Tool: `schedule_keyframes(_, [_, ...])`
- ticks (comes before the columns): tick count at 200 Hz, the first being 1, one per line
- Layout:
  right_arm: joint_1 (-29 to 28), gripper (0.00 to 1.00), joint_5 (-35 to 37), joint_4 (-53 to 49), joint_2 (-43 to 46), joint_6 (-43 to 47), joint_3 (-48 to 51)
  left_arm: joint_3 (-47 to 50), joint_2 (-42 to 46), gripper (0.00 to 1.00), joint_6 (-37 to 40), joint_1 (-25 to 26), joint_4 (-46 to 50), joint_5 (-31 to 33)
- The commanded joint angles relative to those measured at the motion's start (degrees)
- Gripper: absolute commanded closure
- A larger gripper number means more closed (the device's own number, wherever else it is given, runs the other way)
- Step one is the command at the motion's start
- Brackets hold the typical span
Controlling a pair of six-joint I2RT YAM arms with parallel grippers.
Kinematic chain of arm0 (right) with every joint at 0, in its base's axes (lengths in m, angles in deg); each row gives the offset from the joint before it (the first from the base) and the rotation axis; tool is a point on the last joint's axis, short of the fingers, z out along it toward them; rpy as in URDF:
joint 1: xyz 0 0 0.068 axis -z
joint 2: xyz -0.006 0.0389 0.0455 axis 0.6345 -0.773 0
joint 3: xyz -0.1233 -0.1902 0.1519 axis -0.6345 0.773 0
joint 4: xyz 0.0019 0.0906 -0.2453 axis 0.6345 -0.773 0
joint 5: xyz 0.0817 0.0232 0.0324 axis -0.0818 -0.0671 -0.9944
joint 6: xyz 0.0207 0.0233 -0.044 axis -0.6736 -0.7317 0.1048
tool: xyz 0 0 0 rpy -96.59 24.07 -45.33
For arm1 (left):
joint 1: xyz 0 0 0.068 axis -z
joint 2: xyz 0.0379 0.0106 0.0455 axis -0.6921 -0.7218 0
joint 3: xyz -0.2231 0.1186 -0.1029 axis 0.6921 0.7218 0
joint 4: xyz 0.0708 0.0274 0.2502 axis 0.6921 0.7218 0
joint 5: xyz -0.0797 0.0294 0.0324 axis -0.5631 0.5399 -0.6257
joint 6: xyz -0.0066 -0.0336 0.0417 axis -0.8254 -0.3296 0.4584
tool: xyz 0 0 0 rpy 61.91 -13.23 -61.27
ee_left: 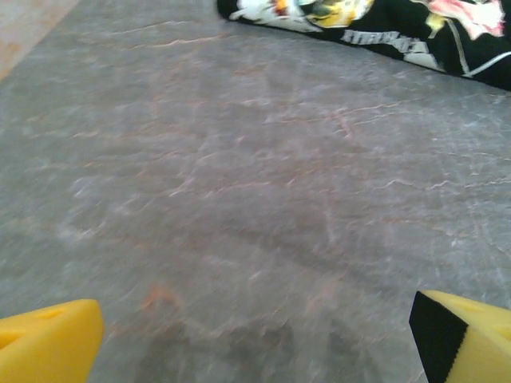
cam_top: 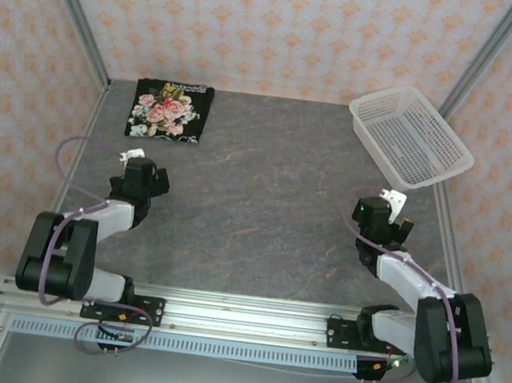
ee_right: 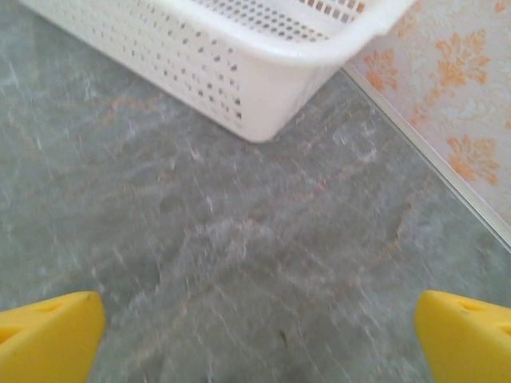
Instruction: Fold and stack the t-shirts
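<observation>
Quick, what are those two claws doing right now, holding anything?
Left gripper: open, holding nothing, facing the black floral t-shirt.
Right gripper: open, holding nothing, facing the white basket.

- The t-shirt (cam_top: 170, 111) (ee_left: 399, 24) lies on the table (cam_top: 264, 202) in its far left corner, close to the left edge.
- The basket (cam_top: 410, 136) (ee_right: 239, 72) sits on the table in the far right corner, well apart from the t-shirt, at an angle to the table's edges and near the right wall (ee_right: 455, 96).
- The left gripper (cam_top: 135, 160) (ee_left: 255, 335) hangs over the table's left side, before the t-shirt and apart from it.
- The right gripper (cam_top: 391, 206) (ee_right: 259, 335) hangs over the right side, before the basket's near corner, apart from it.
- The left arm's base (cam_top: 116, 301) and the right arm's base (cam_top: 360, 330) sit at the near edge, 1 on each side.
</observation>
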Motion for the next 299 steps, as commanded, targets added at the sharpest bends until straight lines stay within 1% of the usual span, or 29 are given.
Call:
schedule_keyframes(1, [3.41,0.01,-5.9,13.8,-3.51,2.19,-0.08,-1.16,-2.13,0.0,4.87,-0.95,-12.9,-3.83])
schedule_keyframes(8, [4.41,0.01,-6.69,14.47,-4.72,2.24,-0.67,-1.22,-1.95,0.0,5.12,-1.05,-12.06,-5.03])
schedule_keyframes(20, [5.73,0.01,-7.53,16.13,-6.66,2.74,-1.41,1.41,-1.1,0.0,6.05,-1.05,-16.3,-6.95])
schedule_keyframes(26, [6.33,0.01,-8.34,17.1,-7.43,2.8,-1.61,3.79,-0.49,0.0,6.26,-0.94,-20.57,-7.0])
schedule_keyframes(43, [7.39,0.01,-10.83,20.38,-9.4,2.36,-1.86,9.85,0.12,0.0,5.72,-0.08,-30.03,-3.3])
schedule_keyframes(53, [7.49,0.01,-11.91,20.74,-9.63,0.96,-1.82,12.35,-1.69,0.0,5.52,0.76,-36.02,-0.3])
schedule_keyframes(62, [7.5,0.01,-12.9,19.31,-8.21,0.78,-1.42,12.67,-4.04,0.0,5.82,0.88,-39.56,-0.12])
schedule_keyframes(67, [7.46,0.01,-12.92,17.82,-6.95,0.76,-1.09,11.46,-4.31,0.0,6.02,0.89,-37.69,-0.62])
schedule_keyframes(74, [7.41,0.01,-12.29,17.0,-4.79,0.41,-0.08,8.42,-3.55,0.0,5.94,0.93,-29.59,-1.09])
schedule_keyframes(82, [7.45,0.01,-11.11,17.23,-2.76,0.13,1.71,5.79,-5.33,0.0,7.38,1.4,-27.87,-2.53])
schedule_keyframes(88, [7.56,0.01,-10.99,17.03,-1.3,0.49,2.58,4.79,-5.03,0.0,7.89,1.98,-25.23,-2.21])
schedule_keyframes(97, [8.03,0.0,-11.82,17.16,-0.65,1.14,3.1,5.41,-5.44,0.0,7.99,2.02,-27.31,-2.26])
schedule_keyframes(104, [8.43,0.01,-13.1,17.44,-0.69,1.58,3.09,4.97,-4.96,0.0,7.84,2.01,-25.63,-2.36])
schedule_keyframes(112, [8.55,0.01,-13.38,18.32,-1.33,1.84,3.05,5.28,-5.33,0.0,7.94,1.96,-26.96,-2.32])
schedule_keyframes(135, [8.55,0.01,-14.21,18.83,-3.04,0.69,2.24,5.01,-5.01,0.0,7.87,2.06,-25.92,-2.37])
schedule_keyframes(148, [8.55,0.01,-14.04,20.97,-3.55,-0.25,2.72,4.97,-5.14,0.0,7.87,2.03,-26.03,-2.27])
schedule_keyframes(159, [8.55,0.01,-15.37,24.54,-5.65,0.11,2.75,5.09,-5.2,0.0,7.89,2.03,-26.23,-2.26])
schedule_keyframes(172, [8.51,0.01,-18.69,25.32,-8.39,3.11,1.0,5.05,-5.22,0.0,8.03,2.03,-26.31,-2.21])
schedule_keyframes(179, [8.55,0.01,-18.31,28.39,-10.51,3.24,1.13,5.05,-5.14,0.0,7.95,2.03,-26.18,-2.21])
schedule_keyframes(185, [8.75,0.01,-17.64,29.07,-12.15,2.73,0.94,5.03,-5.22,0.0,7.91,2.03,-26.2,-2.22])
schedule_keyframes(212, [8.99,0.01,-19.28,40.77,-19.76,3.28,3.44,5.05,-5.21,0.0,8.03,2.03,-26.16,-2.17])
schedule_keyframes(217, [8.99,0.01,-19.11,39.44,-19.48,3.15,2.92,5.05,-5.18,0.0,8.02,2.03,-26.15,-2.12])
schedule_keyframes(225, [8.99,0.01,-19.21,34.41,-18.32,3.08,1.39,5.05,-5.2,0.0,8.04,2.11,-26.15,-2.04])
schedule_keyframes(237, [8.99,0.01,-19.0,34.82,-19.71,3.15,0.38,5.02,-5.23,0.0,8.05,2.12,-26.13,-1.95])
schedule_keyframes(248, [8.99,0.01,-19.56,29.14,-19.43,3.29,-2.09,4.96,-5.23,0.0,8.04,2.12,-26.07,-1.87])
schedule_keyframes(257, [8.94,0.01,-19.72,30.78,-20.12,3.54,-1.82,4.96,-5.22,0.0,8.04,2.15,-26.1,-1.85])
schedule_keyframes(266, [8.69,0.01,-19.26,29.21,-19.59,3.77,-2.22,4.94,-5.23,0.0,8.11,2.2,-26.01,-1.85])
schedule_keyframes(281, [7.5,0.01,-16.97,29.75,-19.71,4.39,-2.12,4.87,-5.23,0.0,8.14,2.22,-25.93,-1.77])
schedule_keyframes(299, [7.41,0.01,-16.96,30.31,-19.55,4.38,-1.75,4.78,-5.23,0.0,8.37,2.46,-25.8,-1.59])
